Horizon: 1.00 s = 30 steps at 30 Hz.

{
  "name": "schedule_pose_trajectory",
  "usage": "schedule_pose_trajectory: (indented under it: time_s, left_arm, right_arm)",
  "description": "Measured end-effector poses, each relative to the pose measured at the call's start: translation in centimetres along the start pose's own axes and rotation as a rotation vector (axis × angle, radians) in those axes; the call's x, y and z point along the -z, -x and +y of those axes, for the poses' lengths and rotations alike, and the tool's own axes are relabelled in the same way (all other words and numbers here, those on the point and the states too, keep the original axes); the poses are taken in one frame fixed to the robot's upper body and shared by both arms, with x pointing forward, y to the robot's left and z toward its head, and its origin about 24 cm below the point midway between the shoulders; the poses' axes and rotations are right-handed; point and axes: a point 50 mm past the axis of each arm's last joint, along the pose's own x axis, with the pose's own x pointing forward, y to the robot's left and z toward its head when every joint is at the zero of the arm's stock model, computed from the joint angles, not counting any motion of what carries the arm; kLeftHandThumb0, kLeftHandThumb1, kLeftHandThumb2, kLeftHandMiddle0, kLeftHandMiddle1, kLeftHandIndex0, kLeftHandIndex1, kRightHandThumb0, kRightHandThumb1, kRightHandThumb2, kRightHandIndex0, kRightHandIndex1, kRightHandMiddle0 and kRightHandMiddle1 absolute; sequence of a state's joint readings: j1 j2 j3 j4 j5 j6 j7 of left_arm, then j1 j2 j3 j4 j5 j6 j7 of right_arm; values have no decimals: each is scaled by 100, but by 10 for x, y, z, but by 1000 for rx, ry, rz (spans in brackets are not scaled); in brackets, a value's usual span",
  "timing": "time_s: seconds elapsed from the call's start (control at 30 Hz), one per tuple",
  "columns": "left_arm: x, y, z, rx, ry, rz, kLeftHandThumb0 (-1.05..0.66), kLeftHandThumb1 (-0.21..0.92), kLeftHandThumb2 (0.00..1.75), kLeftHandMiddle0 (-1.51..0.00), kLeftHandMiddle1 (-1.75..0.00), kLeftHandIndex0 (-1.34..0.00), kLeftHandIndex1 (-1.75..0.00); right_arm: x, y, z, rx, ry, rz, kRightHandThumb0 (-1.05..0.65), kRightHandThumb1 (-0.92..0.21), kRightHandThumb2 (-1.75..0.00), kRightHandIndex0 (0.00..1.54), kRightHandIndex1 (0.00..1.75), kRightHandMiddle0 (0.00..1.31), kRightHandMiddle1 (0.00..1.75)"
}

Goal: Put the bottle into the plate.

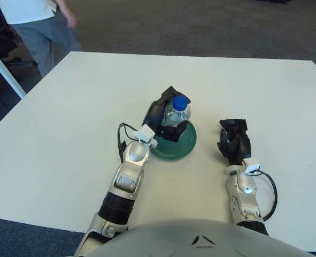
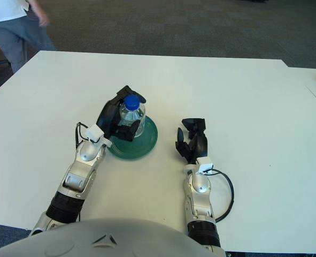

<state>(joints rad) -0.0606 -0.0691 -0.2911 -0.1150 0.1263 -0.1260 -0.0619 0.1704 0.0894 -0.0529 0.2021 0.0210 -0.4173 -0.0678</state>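
Observation:
A clear plastic bottle [image 1: 177, 113] with a blue cap stands upright over the round green plate [image 1: 182, 147] in the middle of the white table. My left hand [image 1: 166, 119] is shut on the bottle, black fingers wrapped around its body from the left. The hand and bottle cover the plate's left and far part, so I cannot tell whether the bottle's base touches the plate. My right hand [image 1: 233, 139] shows to the right of the plate, black fingers loosely curled with nothing in them.
The white table [image 1: 67, 118] spreads wide on all sides, its front edge close to my body. A person [image 1: 35, 21] in a white shirt and grey trousers stands past the far left corner, beside a white table leg [image 1: 5, 75].

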Motion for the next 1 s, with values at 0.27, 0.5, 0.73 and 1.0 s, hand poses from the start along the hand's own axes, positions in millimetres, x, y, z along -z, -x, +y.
schedule_pose_trajectory:
  time_s: [0.27, 0.5, 0.73, 1.0]
  left_arm:
    - [12, -1, 1, -33, 6, 51, -5, 36, 117, -120, -175, -94, -175]
    - [25, -4, 2, -36, 11, 103, -5, 36, 117, -120, -175, -95, -175]
    - [41, -2, 3, -55, 24, 154, -5, 36, 117, -121, -175, -96, -175]
    - [51, 2, 4, -70, 42, 194, -5, 36, 117, -121, -175, -97, -175]
  right_arm:
    - [0, 0, 0, -2, -1, -1, -35, -92, -53, 46, 91, 19, 175]
    - [0, 1, 1, -13, -5, -9, -35, -92, -53, 48, 91, 19, 175]
    - [0, 2, 1, -19, -5, -10, -35, -92, -53, 48, 91, 19, 175]
    - [0, 2, 1, -25, -5, -10, -35, -92, -53, 53, 92, 19, 175]
